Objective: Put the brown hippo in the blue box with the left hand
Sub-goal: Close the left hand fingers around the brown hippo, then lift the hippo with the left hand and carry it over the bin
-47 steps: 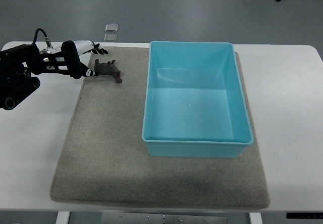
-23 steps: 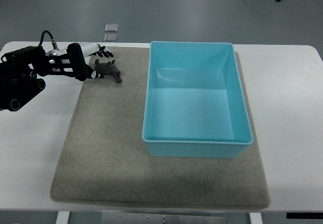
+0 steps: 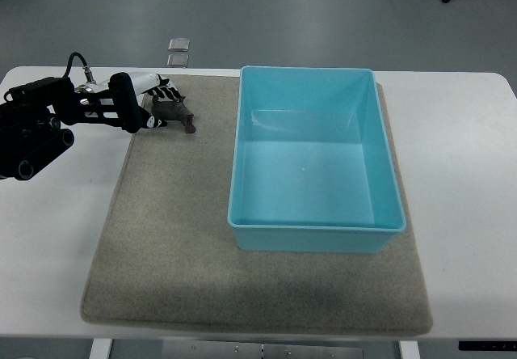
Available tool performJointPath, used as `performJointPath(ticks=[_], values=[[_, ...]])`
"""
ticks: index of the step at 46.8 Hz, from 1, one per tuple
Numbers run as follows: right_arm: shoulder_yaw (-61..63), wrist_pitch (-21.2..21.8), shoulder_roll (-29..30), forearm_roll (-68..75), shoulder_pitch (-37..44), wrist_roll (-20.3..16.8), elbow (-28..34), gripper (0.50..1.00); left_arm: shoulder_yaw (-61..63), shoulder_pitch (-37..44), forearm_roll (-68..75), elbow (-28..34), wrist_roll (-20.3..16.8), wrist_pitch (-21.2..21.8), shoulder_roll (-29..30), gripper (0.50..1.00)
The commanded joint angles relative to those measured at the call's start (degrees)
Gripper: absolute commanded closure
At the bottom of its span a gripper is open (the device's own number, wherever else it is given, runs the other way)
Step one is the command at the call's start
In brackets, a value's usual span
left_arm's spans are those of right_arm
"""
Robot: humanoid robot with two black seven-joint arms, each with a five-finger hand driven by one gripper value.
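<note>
1. We see the left hand [image 3: 158, 100] at the far left of the grey mat [image 3: 161, 238], fingers curled over the brown hippo [image 3: 175, 115]; whether they clamp it we cannot tell.
2. The hippo lies on the mat, left of the blue box [image 3: 313, 158].
3. We read no writing anywhere.

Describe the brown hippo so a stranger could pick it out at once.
Start at the grey mat on the white table. Left of the blue box, near the mat's far left corner, lies the brown hippo, right beside the left hand. It is the mat's only small dark figure.
</note>
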Motion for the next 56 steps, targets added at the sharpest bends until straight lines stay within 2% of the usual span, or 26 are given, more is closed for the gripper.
performJointPath(ticks=[1, 7, 11, 14, 18, 35, 49, 56], values=[[0.0, 0.0, 0.0, 0.0, 0.0, 0.0, 0.0, 0.564, 0.07, -0.04, 0.01, 0.0, 0.0, 0.21, -0.07, 0.795], [0.0, 0.0, 0.0, 0.0, 0.0, 0.0, 0.0, 0.564, 0.07, -0.04, 0.01, 0.0, 0.0, 0.21, 0.02, 0.838], [0.0, 0.0, 0.0, 0.0, 0.0, 0.0, 0.0, 0.564, -0.02, -0.04, 0.01, 0.0, 0.0, 0.21, 0.02, 0.885], [0.0, 0.0, 0.0, 0.0, 0.0, 0.0, 0.0, 0.564, -0.02, -0.04, -0.08, 0.0, 0.0, 0.21, 0.02, 0.922], [0.0, 0.0, 0.0, 0.0, 0.0, 0.0, 0.0, 0.564, 0.07, -0.04, 0.01, 0.0, 0.0, 0.12, 0.02, 0.996], [0.0, 0.0, 0.0, 0.0, 0.0, 0.0, 0.0, 0.564, -1.16, -1.36, -0.96, -0.44, 0.08, -0.32, 0.63, 1.0], [0.0, 0.0, 0.0, 0.0, 0.0, 0.0, 0.0, 0.564, -0.46, -11.46, -6.23, -0.88, 0.08, -1.11, 1.34, 1.0], [0.0, 0.0, 0.0, 0.0, 0.0, 0.0, 0.0, 0.564, -0.28, -14.81, -6.5, -5.35, 0.08, -2.07, 1.34, 1.0]])
